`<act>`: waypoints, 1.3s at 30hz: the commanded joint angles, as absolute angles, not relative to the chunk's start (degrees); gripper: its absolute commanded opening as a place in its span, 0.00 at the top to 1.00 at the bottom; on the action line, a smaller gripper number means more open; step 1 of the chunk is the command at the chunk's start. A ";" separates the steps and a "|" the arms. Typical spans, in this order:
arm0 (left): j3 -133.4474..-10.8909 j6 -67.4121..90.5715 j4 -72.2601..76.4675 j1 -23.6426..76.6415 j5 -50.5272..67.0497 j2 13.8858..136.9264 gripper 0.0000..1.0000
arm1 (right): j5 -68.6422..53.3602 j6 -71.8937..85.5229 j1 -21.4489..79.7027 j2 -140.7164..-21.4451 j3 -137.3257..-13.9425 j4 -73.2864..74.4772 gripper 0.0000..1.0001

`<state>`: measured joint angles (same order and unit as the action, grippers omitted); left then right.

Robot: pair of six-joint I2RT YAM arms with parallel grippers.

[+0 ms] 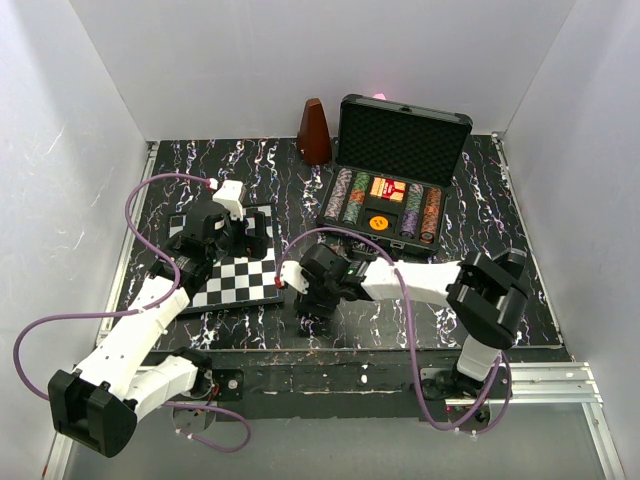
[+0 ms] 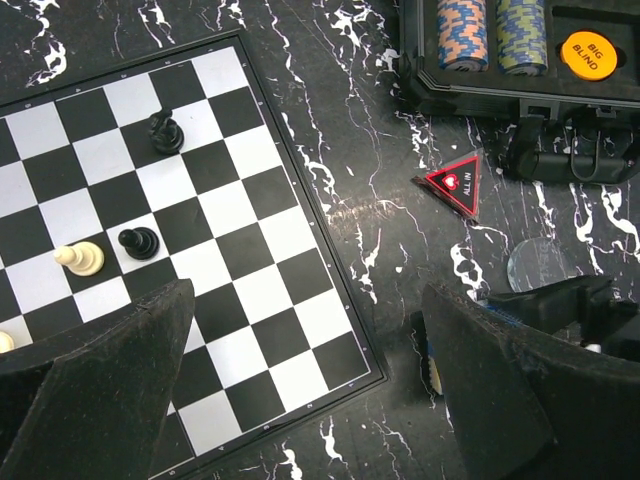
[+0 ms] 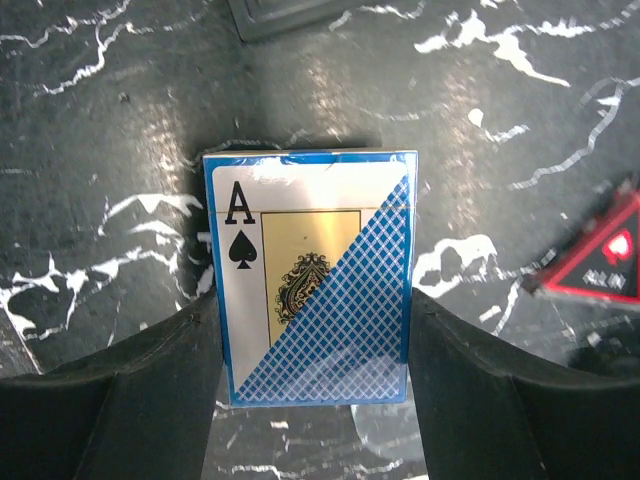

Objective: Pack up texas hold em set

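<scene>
**Blue card box point(image 3: 310, 250) clamped in the right gripper point(image 3: 313, 300), well short of the open case point(image 1: 405, 140)**

The right fingers point(image 3: 130, 400) press on both long edges of the box, whose ace-of-spades face is turned toward the wrist camera. Whether the box rests on the black marbled table point(image 1: 540, 230) or hangs just above it is hard to tell from these views. The red triangular ALL IN button point(image 2: 455, 183) lies on the table close by, with a clear round disc point(image 2: 540, 262) near it.

The left gripper point(image 2: 308, 290) holds its fingers point(image 2: 90, 390) wide apart with nothing between them, above the near corner of the chessboard point(image 2: 200, 230). A black knight, a black pawn and a white pawn point(image 2: 80, 258) stand on the board.

Further back on the right, the case stands with its foam-lined lid upright. It holds rows of striped chips point(image 1: 345, 195), a red card box point(image 1: 388, 188) and the orange BIG BLIND button point(image 2: 586, 53). A brown metronome point(image 1: 314, 132) stands just left of the lid.
</scene>
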<state>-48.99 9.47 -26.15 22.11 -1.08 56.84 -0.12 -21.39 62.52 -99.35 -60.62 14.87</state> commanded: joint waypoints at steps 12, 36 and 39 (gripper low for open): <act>-45.62 17.90 -11.02 22.32 37.65 56.85 0.02 | 0.88 -15.91 59.77 -73.84 -57.13 12.93 0.99; -44.74 26.89 -2.20 27.51 50.88 66.00 0.13 | 5.71 -17.49 59.85 -67.06 -59.24 12.57 0.99; -45.09 27.07 -2.11 28.04 52.82 66.97 0.34 | 5.98 -17.93 59.85 -67.32 -59.50 12.30 0.99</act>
<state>-43.44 27.29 -1.63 27.27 49.56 66.41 4.75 -16.84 59.75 -69.17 -57.30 16.53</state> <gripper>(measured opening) 0.766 0.728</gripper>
